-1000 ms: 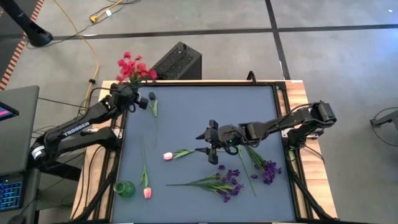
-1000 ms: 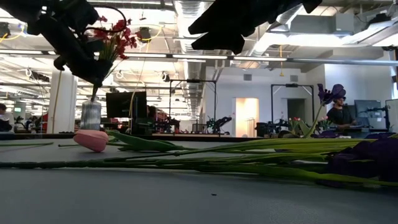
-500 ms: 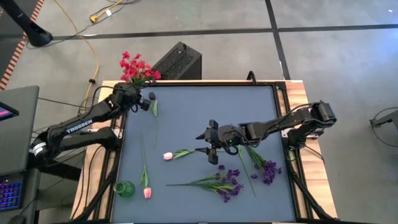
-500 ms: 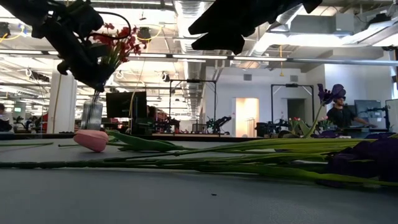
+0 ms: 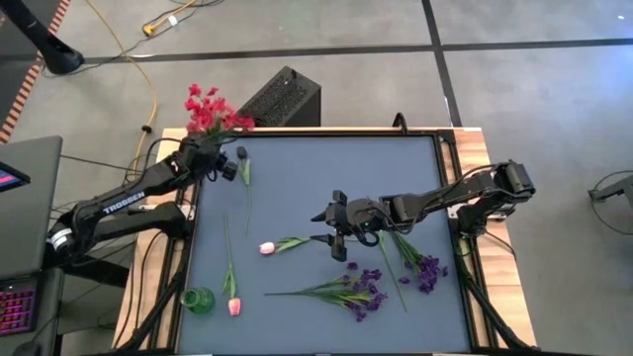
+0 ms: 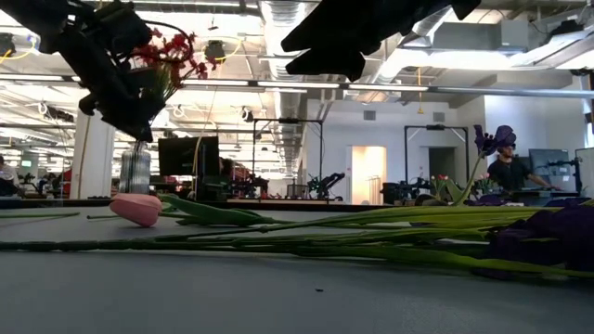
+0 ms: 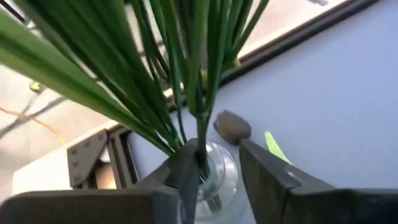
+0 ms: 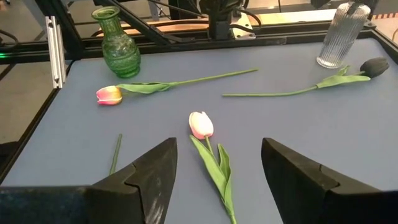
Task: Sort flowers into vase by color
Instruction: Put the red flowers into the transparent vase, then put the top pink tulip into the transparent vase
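The red flowers (image 5: 210,109) stand with their green stems (image 7: 186,74) in a clear ribbed vase (image 7: 217,174) at the table's far left corner. My left gripper (image 7: 216,148) is open at the vase's mouth, one finger on either side of the stems. My right gripper (image 8: 217,146) hovers open over the table's middle, above a pink tulip (image 8: 201,124) that lies flat. A second pink tulip (image 5: 234,307) lies beside a green vase (image 5: 198,300) at the near left. Two purple bunches (image 5: 361,292) (image 5: 427,272) lie at the near right. My left gripper has the red flowers' stems (image 7: 202,152) between its fingers just above the vase's mouth, close beside one finger (image 7: 188,171). I cannot tell whether that finger touches them. The fingers slant down from the near left. The stems stand in the vase.
A flower with a dark bud (image 5: 241,154) lies on the mat next to the clear vase. A black box (image 5: 282,97) sits beyond the table's far edge. The mat's far right part (image 5: 396,168) is bare.
The red flowers' heads have swung a little toward the table's right and back again, while my left gripper has stayed at the clear vase's mouth. My right gripper has kept still.
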Robot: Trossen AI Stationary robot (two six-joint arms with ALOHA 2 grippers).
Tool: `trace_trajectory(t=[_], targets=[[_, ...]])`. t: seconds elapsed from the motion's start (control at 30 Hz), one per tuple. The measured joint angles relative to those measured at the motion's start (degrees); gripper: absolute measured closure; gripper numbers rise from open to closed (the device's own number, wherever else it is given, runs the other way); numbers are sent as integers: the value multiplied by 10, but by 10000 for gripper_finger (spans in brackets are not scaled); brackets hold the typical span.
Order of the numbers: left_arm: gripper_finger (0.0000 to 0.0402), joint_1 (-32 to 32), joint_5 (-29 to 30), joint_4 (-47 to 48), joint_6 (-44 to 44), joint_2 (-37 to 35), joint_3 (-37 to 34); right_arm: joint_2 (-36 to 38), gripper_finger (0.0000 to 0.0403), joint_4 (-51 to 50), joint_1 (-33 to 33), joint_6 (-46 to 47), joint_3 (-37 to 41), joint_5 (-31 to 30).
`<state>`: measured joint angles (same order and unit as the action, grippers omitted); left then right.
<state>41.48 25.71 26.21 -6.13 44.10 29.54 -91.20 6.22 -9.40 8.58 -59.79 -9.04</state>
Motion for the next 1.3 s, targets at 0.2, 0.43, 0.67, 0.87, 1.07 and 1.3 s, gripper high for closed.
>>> trace_trajectory(t=[0.2,0.43,0.67,0.87,1.07,1.3], targets=[[262,-8,-12,45,-45,0,8,0,143,0,0,0,0,0],[258,-26,-17,111,-67,0,58,0,143,0,0,4,0,0],[258,-46,-69,154,-65,0,94,0,143,0,0,4,0,0],[258,-47,-64,170,-57,0,95,0,143,-3,0,4,0,0],[258,-47,-148,165,-40,0,95,0,143,-6,0,5,0,0],[258,-63,-311,155,-27,0,95,0,143,-7,0,5,0,0]])
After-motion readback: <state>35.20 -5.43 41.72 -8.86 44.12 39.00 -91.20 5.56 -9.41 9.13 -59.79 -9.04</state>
